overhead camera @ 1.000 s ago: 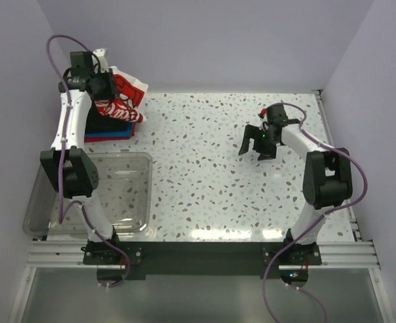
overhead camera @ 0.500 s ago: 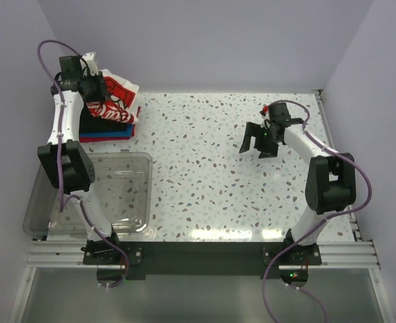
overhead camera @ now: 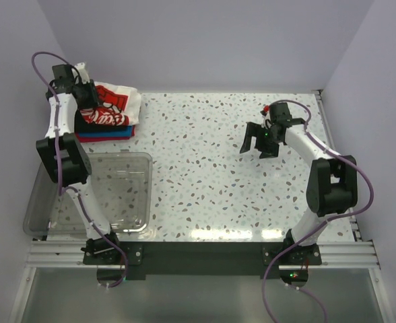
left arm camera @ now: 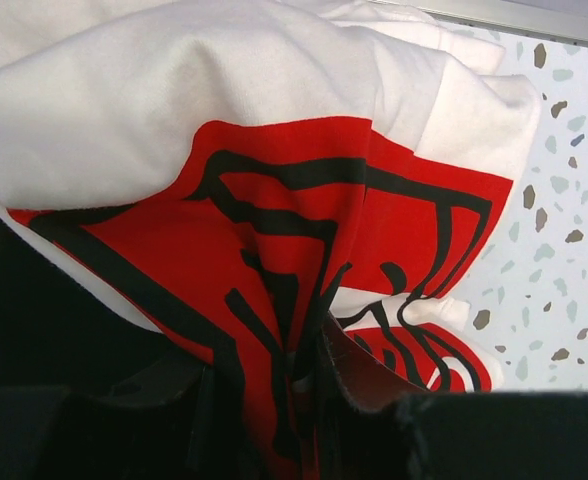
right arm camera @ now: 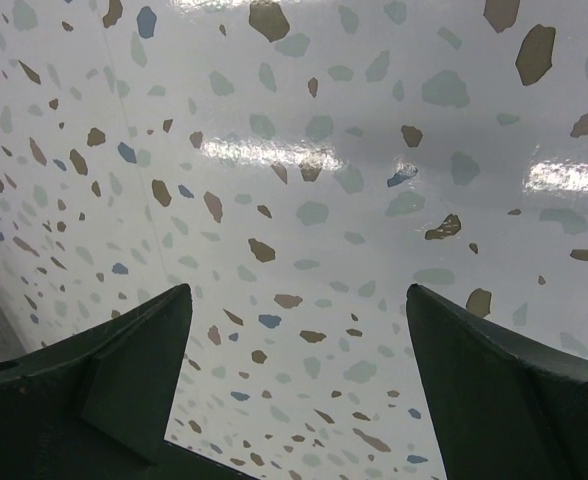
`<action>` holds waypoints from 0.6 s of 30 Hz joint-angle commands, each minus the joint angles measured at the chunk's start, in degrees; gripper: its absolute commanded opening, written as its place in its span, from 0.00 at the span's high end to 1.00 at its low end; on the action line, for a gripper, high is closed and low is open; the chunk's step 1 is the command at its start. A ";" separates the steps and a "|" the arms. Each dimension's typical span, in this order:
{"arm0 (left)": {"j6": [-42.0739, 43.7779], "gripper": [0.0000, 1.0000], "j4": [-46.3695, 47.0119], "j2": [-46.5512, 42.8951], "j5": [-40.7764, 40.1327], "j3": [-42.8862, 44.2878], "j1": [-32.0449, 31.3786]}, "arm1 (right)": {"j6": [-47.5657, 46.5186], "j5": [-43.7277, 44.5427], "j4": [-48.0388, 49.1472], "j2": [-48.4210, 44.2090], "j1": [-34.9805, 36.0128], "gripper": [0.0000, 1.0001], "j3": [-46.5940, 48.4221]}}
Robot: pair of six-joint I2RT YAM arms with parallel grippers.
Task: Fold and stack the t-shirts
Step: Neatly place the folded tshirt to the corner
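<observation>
Far-left corner of counter (overhead camera: 205,182): white tee (overhead camera: 114,99) w/ red print, bunched on top of folded stack (overhead camera: 107,132). Jaws of left gripper (overhead camera: 83,101) narrow, pinching a fold of it. Jaws of right gripper (overhead camera: 259,141) wide, nothing in them, over bare counter. Cloth soft, light, limp, will sag; prob. best taken at hem or shoulder edges. Left wrist view shows pinch thru print; top view doesn't, but shows the stack.
</observation>
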 commanded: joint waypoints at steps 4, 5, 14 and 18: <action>1.41 1.00 5.02 2.11 0.68 4.97 1.79 | -0.26 -0.49 -1.51 -3.18 -0.17 0.08 -0.70; 1.41 1.00 5.02 2.37 0.67 5.06 2.23 | -0.26 -0.49 -1.59 -3.09 -0.17 0.08 -0.61; -1.57 0.79 4.49 2.38 -13.02 5.68 3.11 | -0.35 -0.32 -2.29 -3.36 -0.17 0.08 0.44; -3.16 0.09 3.79 -0.86 -19.62 5.51 3.20 | -0.44 -0.23 -2.21 -3.36 -0.17 0.08 0.53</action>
